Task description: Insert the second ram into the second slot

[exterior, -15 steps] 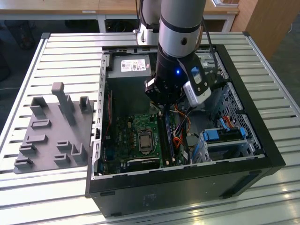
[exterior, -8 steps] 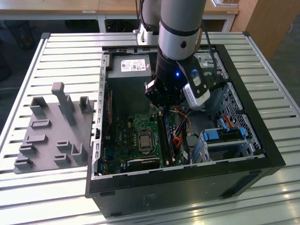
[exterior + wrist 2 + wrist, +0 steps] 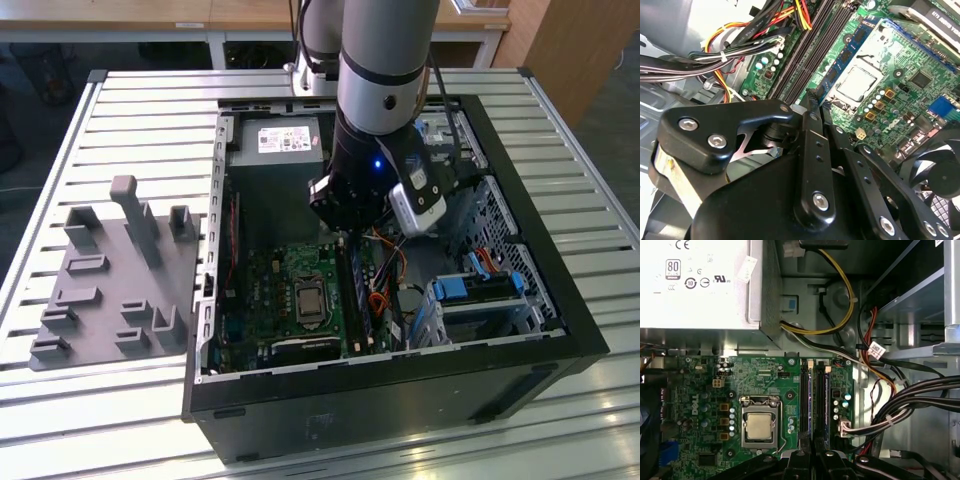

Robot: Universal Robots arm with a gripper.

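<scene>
So the arm (image 3: pixel 385 60) is reaching down into the open PC case (image 3: pixel 380 410), which sits on the slatted metal desk (image 3: pixel 130 120). The tool (image 3: pixel 345 232) is low over the motherboard, right at the 12 o'clock end of the memory slots (image 3: pixel 355 300).

The second ram (image 3: pixel 842 59) looks to be the thin blue stick with dark chips in the second wrist view. It's standing on edge in the slot row, on the side nearest the CPU socket (image 3: pixel 308 298), and its near end is just beside the tool. The black slots next to it on the far side from the CPU look bare.

Honestly can't tell how far open the tool is, or whether it's got hold of the stick or is just next to it.

Going by the exterior view, around the tool:
- The power supply (image 3: pixel 285 160) is at about 11 o'clock.
- The CPU socket is at 7.
- The orange and red cables (image 3: pixel 385 270) are at 4.
- The drive cage with blue brackets (image 3: pixel 480 295) is further out at 4.

A gray fixture plate (image 3: pixel 110 270) lies on the desk at 9 o'clock from the case.
</scene>
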